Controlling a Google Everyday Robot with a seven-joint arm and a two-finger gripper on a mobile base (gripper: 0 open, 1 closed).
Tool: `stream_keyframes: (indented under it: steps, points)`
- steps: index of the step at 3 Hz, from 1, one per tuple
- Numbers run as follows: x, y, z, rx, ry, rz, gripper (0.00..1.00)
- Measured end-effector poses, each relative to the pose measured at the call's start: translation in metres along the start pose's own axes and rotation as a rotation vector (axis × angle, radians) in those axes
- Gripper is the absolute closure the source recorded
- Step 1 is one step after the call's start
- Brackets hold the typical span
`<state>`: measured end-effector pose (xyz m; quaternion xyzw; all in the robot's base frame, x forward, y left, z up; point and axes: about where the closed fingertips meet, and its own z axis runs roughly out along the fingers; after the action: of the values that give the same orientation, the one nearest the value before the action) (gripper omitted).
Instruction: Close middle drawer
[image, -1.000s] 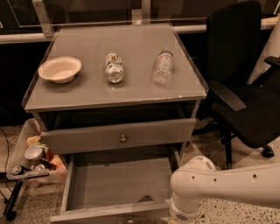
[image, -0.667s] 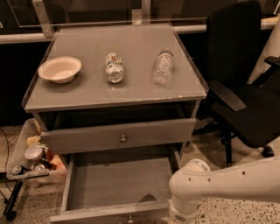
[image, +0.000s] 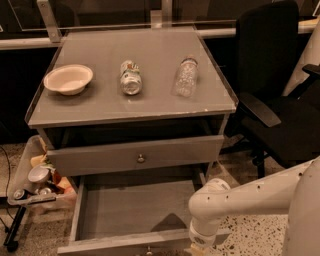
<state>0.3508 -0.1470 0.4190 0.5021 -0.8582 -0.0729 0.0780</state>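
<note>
The middle drawer is pulled far out under the cabinet, with its bare grey inside showing. Its low front panel runs along the bottom edge of the view, and the small round knob is just in view there. My white arm comes in from the right. Its wrist hangs over the right end of the front panel. My gripper is below the bottom edge of the view, out of sight.
The taller-fronted drawer above, with its knob, stands slightly out. On the cabinet top lie a bowl, a can and a plastic bottle. A black office chair stands to the right. A cluttered bin stands to the left.
My arm's wrist has shifted a little to the left, over the drawer's front right corner. The middle drawer stays as far open as before.
</note>
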Motion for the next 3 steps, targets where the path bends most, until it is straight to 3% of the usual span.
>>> stream_keyframes:
  steps: [1,3]
  points:
    - [-0.0040,0.0049,0.0046,-0.015,0.002,-0.001,1.00]
    - [-0.0039,0.0049,0.0047,-0.015,0.002,-0.001,0.58]
